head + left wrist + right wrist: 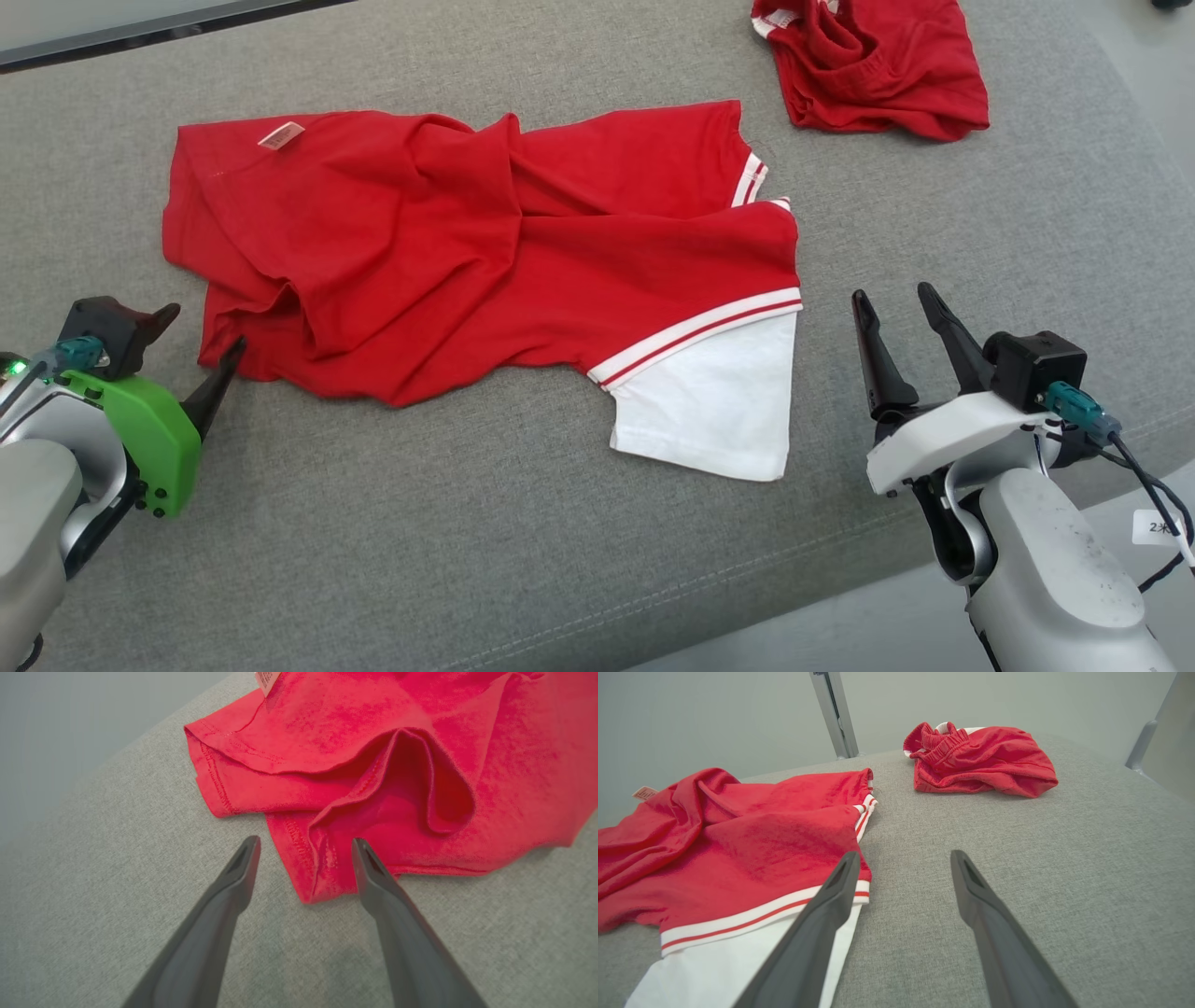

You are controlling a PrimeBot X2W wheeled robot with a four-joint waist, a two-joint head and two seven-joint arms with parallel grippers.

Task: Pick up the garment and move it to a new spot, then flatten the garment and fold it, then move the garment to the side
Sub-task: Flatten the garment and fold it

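The garment (467,243) is a red shirt with white-and-red trim and a white sleeve, lying crumpled on the grey padded surface (448,551). My left gripper (199,338) is open at the shirt's near left corner, one fingertip touching the hem. In the left wrist view the left gripper (304,843) straddles that folded red corner of the garment (373,742), holding nothing. My right gripper (892,297) stands open just right of the white sleeve, apart from it. In the right wrist view the right gripper (904,855) has its left finger over the edge of the garment (738,844).
A second red garment (878,75), bunched with an elastic waistband, lies at the far right, also seen as a red bundle (985,760). The padded surface ends at a front edge near my right arm. A metal post (833,714) rises behind it.
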